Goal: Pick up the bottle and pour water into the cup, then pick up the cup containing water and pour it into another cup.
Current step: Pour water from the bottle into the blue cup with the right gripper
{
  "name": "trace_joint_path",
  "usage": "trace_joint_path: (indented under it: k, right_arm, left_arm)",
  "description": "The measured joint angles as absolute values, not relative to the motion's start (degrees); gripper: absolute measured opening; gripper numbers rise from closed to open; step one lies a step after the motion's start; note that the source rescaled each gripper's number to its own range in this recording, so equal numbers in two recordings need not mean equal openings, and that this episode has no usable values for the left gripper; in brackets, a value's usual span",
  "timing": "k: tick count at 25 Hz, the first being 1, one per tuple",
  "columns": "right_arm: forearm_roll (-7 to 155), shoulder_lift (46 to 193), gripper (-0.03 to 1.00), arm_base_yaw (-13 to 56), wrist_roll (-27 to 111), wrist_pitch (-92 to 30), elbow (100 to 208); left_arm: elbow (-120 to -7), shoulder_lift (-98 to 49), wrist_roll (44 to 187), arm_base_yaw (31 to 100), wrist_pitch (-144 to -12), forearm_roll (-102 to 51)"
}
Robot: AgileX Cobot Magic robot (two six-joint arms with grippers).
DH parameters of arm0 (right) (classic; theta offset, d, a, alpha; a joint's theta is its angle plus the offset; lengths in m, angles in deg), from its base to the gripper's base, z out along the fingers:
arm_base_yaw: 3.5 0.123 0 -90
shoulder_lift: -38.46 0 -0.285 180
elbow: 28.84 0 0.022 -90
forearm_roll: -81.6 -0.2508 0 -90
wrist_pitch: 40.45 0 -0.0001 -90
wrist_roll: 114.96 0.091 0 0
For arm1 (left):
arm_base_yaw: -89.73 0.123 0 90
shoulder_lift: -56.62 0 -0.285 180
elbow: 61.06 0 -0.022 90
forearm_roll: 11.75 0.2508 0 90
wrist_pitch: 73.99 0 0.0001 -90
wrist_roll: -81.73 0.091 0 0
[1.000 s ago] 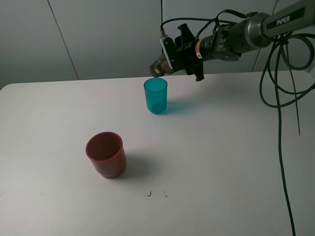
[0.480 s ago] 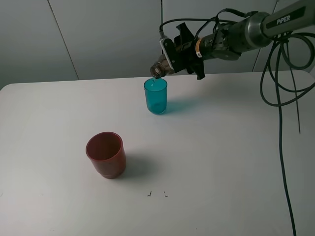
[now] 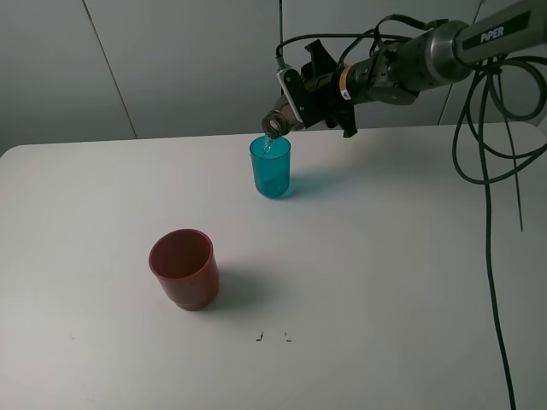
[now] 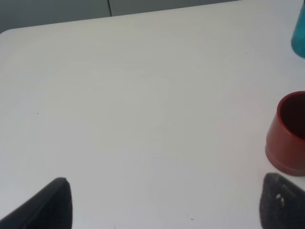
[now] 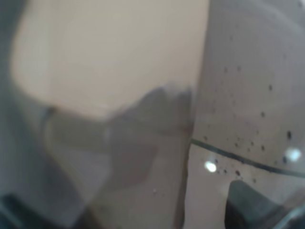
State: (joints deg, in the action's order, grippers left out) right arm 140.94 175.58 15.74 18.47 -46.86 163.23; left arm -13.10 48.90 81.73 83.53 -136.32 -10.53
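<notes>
- So, in the high view the right gripper (image 3: 309, 92) is closed around the body of the bottle (image 3: 275, 125). The bottle is tipped with its mouth slanting down, and only its neck shows past the jaws.
- The open mouth of the bottle hangs just above the rim of the teal cup (image 3: 270, 167), which stands upright near the far edge of the table (image 3: 385, 273). I judge that the first pour is in hand; liquid runs from the mouth into the cup.
- The red cup (image 3: 183, 267) stands upright, well apart from the teal one and nearer to the camera. The left arm is not seen in this view.
- In the left wrist view the left gripper (image 4: 167, 205) has its jaws spread wide with nothing between them, above bare table (image 4: 119, 95). The red cup (image 4: 288, 136) is near one fingertip, and the teal cup (image 4: 299, 28) is only a sliver at the edge.
- The right wrist view is filled by the blurred, translucent wall of the bottle (image 5: 248, 105), with small drops on it. The jaws cannot be made out here.
- In my judgement the bottle is light and its thin wall may give, so a firm hold on the mid body suits it.
- The teal cup will likely be light and smooth, and heavier once filled. It is better taken from the side, below the rim, and kept upright.
</notes>
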Motion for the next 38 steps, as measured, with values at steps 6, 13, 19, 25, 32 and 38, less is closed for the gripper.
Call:
trace_joint_path:
  k: [6,13,19,25,32,38]
  right_arm:
    - [140.9,175.6,0.00,15.7,16.5,-46.9,163.2]
    - [140.9,175.6,0.00,15.7,15.9,-46.9,164.2]
    - [140.9,175.5,0.00,15.7,15.4,-46.9,164.3]
    - [140.9,175.5,0.00,15.7,14.4,-46.9,164.3]
    - [140.9,175.5,0.00,15.7,13.2,-46.9,164.3]
    - [140.9,175.5,0.00,15.7,12.6,-46.9,164.3]
  left_arm:
    - [-13.1,48.9,81.7,83.5,-136.3,-10.5]
    - [-13.1,48.9,81.7,83.5,-136.3,-10.5]
    - [-13.1,48.9,81.7,83.5,-136.3,-10.5]
    - [-13.1,48.9,81.7,83.5,-136.3,-10.5]
    - [-13.1,48.9,81.7,83.5,-136.3,-10.5]
    - [-13.1,48.9,81.7,83.5,-136.3,-10.5]
